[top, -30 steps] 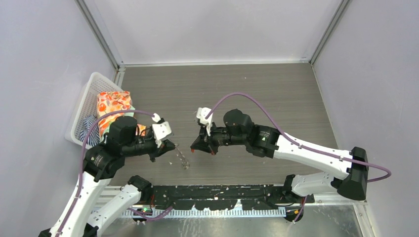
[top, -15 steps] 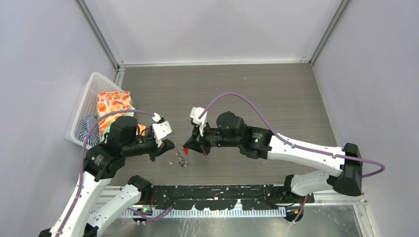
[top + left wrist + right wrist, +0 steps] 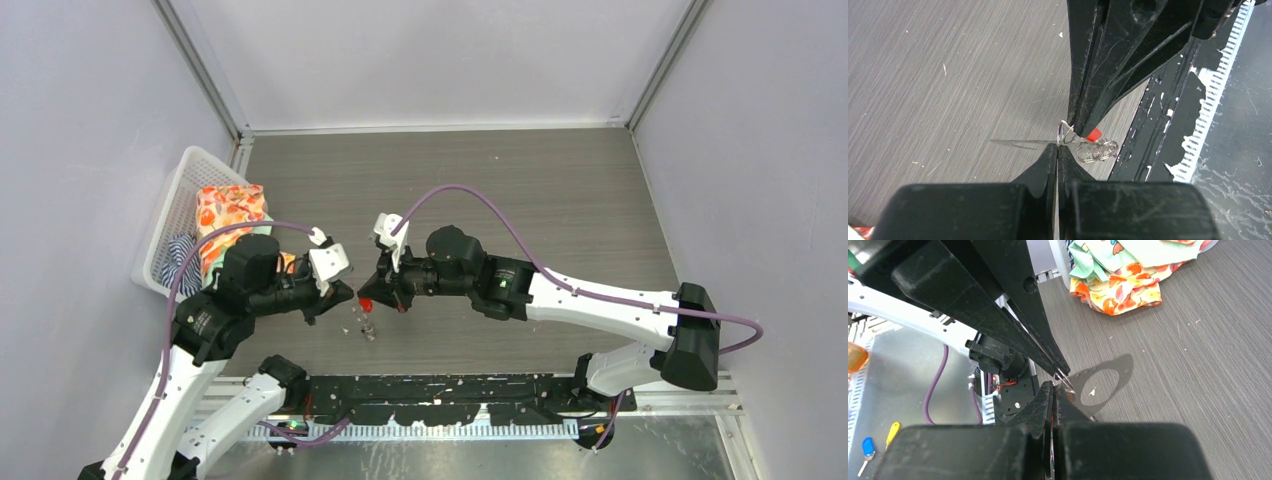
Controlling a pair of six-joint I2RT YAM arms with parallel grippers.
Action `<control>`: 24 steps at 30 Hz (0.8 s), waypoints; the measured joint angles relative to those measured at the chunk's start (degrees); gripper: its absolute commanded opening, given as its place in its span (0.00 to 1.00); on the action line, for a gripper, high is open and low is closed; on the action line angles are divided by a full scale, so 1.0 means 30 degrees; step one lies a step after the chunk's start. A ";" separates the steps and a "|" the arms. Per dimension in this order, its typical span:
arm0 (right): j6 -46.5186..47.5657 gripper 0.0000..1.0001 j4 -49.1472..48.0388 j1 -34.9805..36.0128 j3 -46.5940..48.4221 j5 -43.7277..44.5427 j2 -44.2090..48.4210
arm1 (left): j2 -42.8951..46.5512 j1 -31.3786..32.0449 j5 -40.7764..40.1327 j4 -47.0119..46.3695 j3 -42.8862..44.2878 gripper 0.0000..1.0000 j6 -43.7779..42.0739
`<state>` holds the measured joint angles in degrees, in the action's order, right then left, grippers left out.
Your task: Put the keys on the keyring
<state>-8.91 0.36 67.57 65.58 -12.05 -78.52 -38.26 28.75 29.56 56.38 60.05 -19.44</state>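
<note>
My left tool (image 3: 1057, 148) is pinched closed on the wire of the keyring (image 3: 1091, 150), its arm folded and pointing toward 3 o'clock, well above the worktop (image 3: 560, 200). My right tool (image 3: 1075, 131) comes in toward 9 o'clock on a long, outstretched arm, closed on the red-headed key (image 3: 1093, 134). The two tips meet nose to nose, with the key just beside the ring.

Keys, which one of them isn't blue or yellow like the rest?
The key with the red head, at the tip of the right claw. The other keys, lying apart, have blue and yellow heads.
</note>
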 measured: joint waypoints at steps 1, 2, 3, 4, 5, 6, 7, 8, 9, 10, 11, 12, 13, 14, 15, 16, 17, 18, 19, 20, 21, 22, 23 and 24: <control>-0.0058 0.01 -0.0124 0.0022 0.0000 0.0000 0.0000 | 0.0000 0.0000 -0.0015 0.0000 0.0000 0.00 0.0000; -0.0109 0.01 -0.0248 0.0029 0.0000 0.0000 -0.0007 | 0.0000 0.0000 -0.0015 0.0000 0.0000 0.00 0.0000; -0.0168 0.01 -0.0386 0.0029 0.0007 0.0000 -0.0036 | 0.0000 0.0000 -0.0015 0.0000 -0.0015 0.00 0.0000; -0.0219 0.01 -0.0546 0.0029 0.0015 0.0000 -0.0080 | 0.0000 0.0000 -0.0015 0.0000 -0.0036 0.00 0.0000; -0.0262 0.01 -0.0597 0.0029 0.0029 0.0007 -0.0109 | 0.0000 0.0000 -0.0015 0.0000 -0.0066 0.00 0.0000; -0.0321 0.01 -0.0678 0.0029 0.0036 0.0007 -0.0146 | 0.0000 0.0000 -0.0022 0.0000 -0.0087 0.00 0.0000; -0.0415 0.01 -0.0736 0.0029 0.0058 0.0015 -0.0211 | 0.0000 0.0000 -0.0051 0.0007 -0.0109 0.00 0.0000; -0.0495 0.01 -0.0758 0.0029 0.0087 0.0036 -0.0262 | 0.0000 0.0000 -0.0073 0.0000 -0.0124 0.00 0.0000; -0.0561 0.01 -0.0750 0.0029 0.0146 0.0066 -0.0342 | 0.0000 0.0000 -0.0095 0.0000 -0.0131 0.00 0.0000; -0.0612 0.01 -0.0750 0.0029 0.0197 0.0095 -0.0415 | 0.0007 0.0000 -0.0168 0.0000 -0.0131 0.00 -0.0007; -0.0663 0.01 -0.0721 0.0029 0.0248 0.0160 -0.0466 | 0.0007 0.0000 -0.0226 0.0007 -0.0138 0.00 -0.0007; -0.0685 0.01 -0.0692 0.0029 0.0270 0.0233 -0.0495 | 0.0007 0.0000 -0.0284 0.0007 -0.0138 0.00 -0.0015; -0.0692 0.01 -0.0670 0.0029 0.0277 0.0306 -0.0503 | 0.0007 0.0000 -0.0321 0.0007 -0.0138 0.00 -0.0022; -0.0714 0.01 -0.0663 0.0029 0.0284 0.0386 -0.0503 | 0.0022 0.0000 -0.0350 0.0000 -0.0138 0.00 -0.0029; -0.0743 0.01 -0.0648 0.0036 0.0284 0.0481 -0.0503 | 0.0044 0.0000 -0.0364 0.0000 -0.0138 0.00 -0.0058; -0.0772 0.01 -0.0627 0.0051 0.0291 0.0576 -0.0503 | 0.0080 0.0000 -0.0393 0.0000 -0.0138 0.00 -0.0073; -0.0816 0.01 -0.0590 0.0066 0.0291 0.0678 -0.0503 | 0.0102 0.0000 -0.0430 0.0000 -0.0146 0.00 -0.0080; -0.0838 0.01 -0.0525 0.0073 0.0299 0.0787 -0.0503 | 0.0124 0.0000 -0.0452 0.0000 -0.0146 0.00 -0.0087; -0.0896 0.01 -0.0495 0.0087 0.0306 0.0882 -0.0503 | 0.0138 0.0000 -0.0481 0.0000 -0.0146 0.00 -0.0095; -0.0969 0.01 -0.0474 0.0109 0.0313 0.0998 -0.0503 | 0.0146 0.0000 -0.0503 -0.0007 -0.0146 0.00 -0.0102; -0.1013 0.01 -0.0452 0.0117 0.0321 0.1093 -0.0503 | 0.0153 0.0000 -0.0510 -0.0007 -0.0146 0.00 -0.0109; -0.1071 0.01 -0.0415 0.0131 0.0328 0.1209 -0.0503 | 0.0168 0.0000 -0.0525 -0.0007 -0.0153 0.00 -0.0138; -0.1122 0.01 -0.0372 0.0153 0.0350 0.1333 -0.0503 | 0.0189 0.0000 -0.0539 -0.0007 -0.0153 0.00 -0.0153; -0.1158 0.01 -0.0350 0.0160 0.0357 0.1399 -0.0503 | 0.0211 0.0000 -0.0561 -0.0015 -0.0160 0.00 -0.0153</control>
<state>-12.38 -0.69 68.05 66.65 -7.86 -80.03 -37.63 28.75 27.88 56.34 59.57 -19.90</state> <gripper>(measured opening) 0.020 0.010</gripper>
